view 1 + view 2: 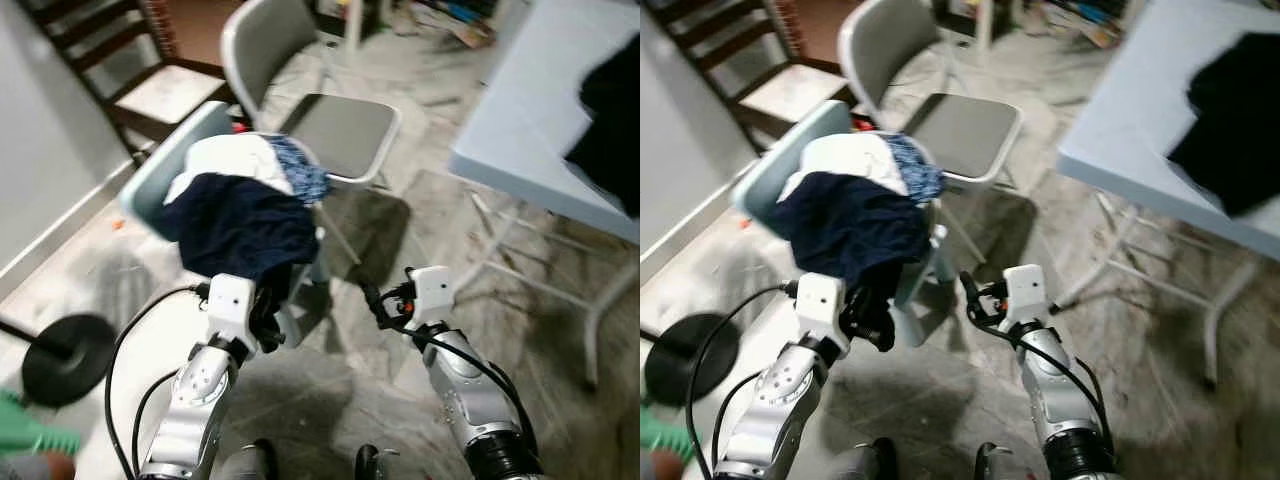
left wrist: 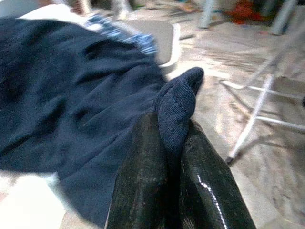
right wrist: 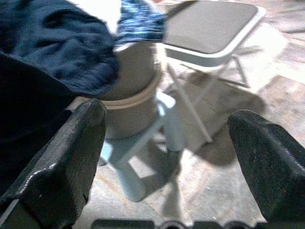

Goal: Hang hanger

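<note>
Left tool (image 2: 174, 143): its 2 black fingers (image 2: 143, 181) are pressed together on a fold of the dark blue garment (image 1: 240, 225), which sticks up between the tips in the left wrist view. In the head views this tool sits at the lower edge of the garment, where the cloth hangs off the front of the light blue chair (image 1: 160, 165).

Right tool (image 3: 167, 157): spread wide with nothing between its fingers (image 3: 62, 167). It is raised over the floor beside the light blue chair, apart from the garment.

Dark blue garment: draped over a bucket on the light blue chair, its lower part drooping over the front edge.

Other clothes: a white piece (image 1: 225, 160) and a blue patterned piece (image 1: 300, 170) lie on the same bucket, just behind the dark blue garment and touching it.

Grey folding chair (image 1: 340, 130): stands behind the light blue chair, seat bare.

Bench (image 1: 530, 110): pale, with white folding legs, on the robot's right; a black cloth (image 1: 1235, 120) lies on its top.

Wooden chair (image 1: 150, 90): dark frame, pale seat, by the wall on the left.

Round black base (image 1: 65, 355): on the floor at the left, near the wall.

Green thing (image 1: 30, 435): at the lower left corner; too blurred to tell what it is.

Hanger: I cannot make one out.
</note>
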